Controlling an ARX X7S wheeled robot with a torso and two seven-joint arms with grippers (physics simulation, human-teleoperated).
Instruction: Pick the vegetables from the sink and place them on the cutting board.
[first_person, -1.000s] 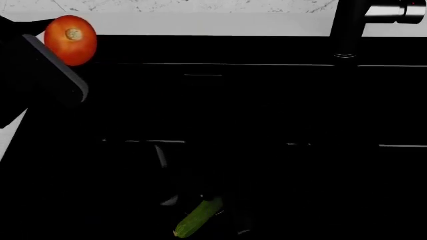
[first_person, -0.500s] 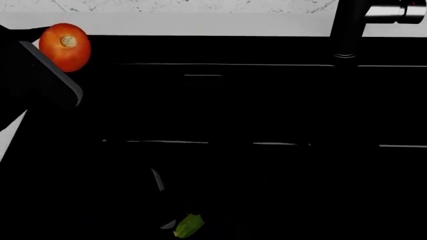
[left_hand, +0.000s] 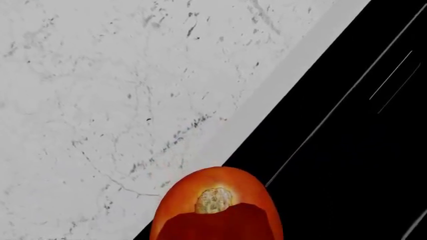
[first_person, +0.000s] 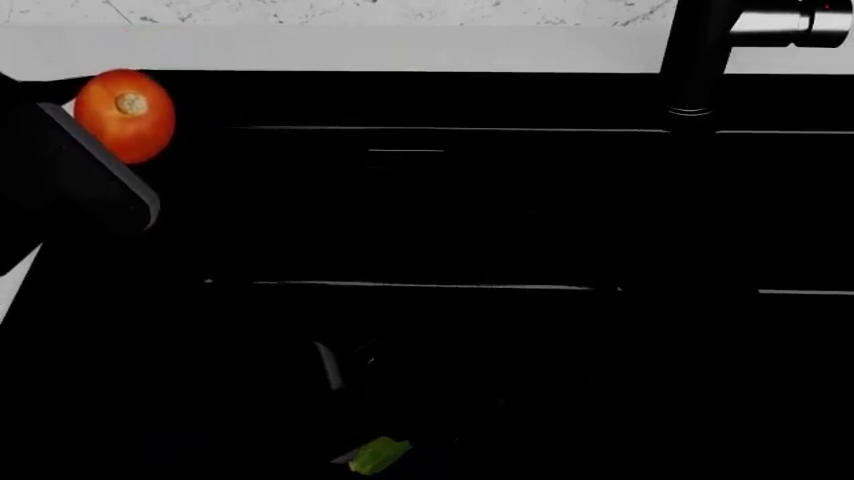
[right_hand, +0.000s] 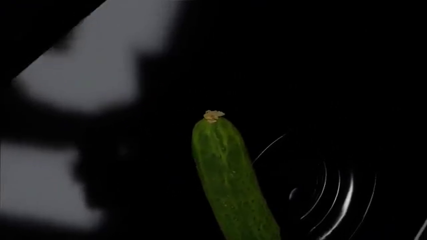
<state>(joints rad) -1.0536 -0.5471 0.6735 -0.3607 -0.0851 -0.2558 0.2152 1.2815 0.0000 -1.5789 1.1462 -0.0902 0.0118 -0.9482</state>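
While the left tool (first_person: 94, 150) clamps the tomato (first_person: 124, 115) over the sink (first_person: 534, 200) rim, upper left, only the right wrist view shows most of the cucumber (right_hand: 230, 180) above the drain (right_hand: 327, 200); right tool's state unclear.

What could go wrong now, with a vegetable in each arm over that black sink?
The tomato sits at the very tip of the left gripper near the sink rim; a slip could send it rolling back into the basin or onto the marble counter. The cucumber hangs over the drain, seemingly gripped by one end; it might swivel or drop. No cutting board is in view, so both carries look long.
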